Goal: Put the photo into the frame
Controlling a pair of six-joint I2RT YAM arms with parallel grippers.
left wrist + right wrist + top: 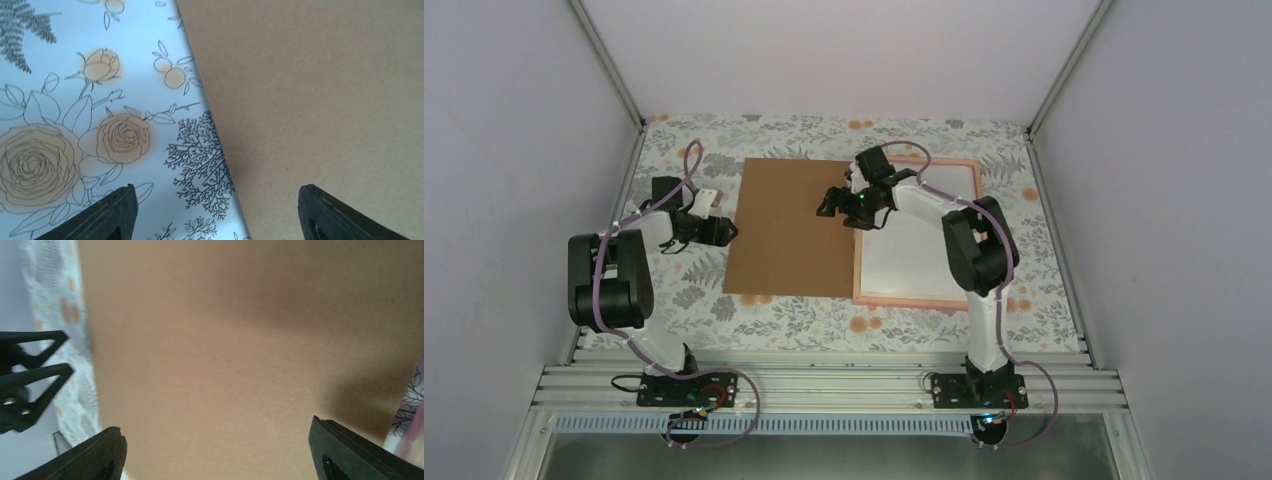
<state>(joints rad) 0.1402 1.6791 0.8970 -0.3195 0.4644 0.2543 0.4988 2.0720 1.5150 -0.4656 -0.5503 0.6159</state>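
Nearest the lens, the left gripper hangs with jaws spread and empty over the left edge of the cardboard board, with floral tabletop showing beside it. The right gripper, likewise released, hovers at the board's right edge, which meets the frame. A white sheet, seemingly the photo face down, already fills the frame; only the backing appears left to do.

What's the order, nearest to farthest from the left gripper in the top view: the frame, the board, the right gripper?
From the left gripper:
1. Board: just to its right, with its left edge by the fingertips.
2. Right gripper: over the board's right part.
3. Frame: farthest, past the board's right edge.
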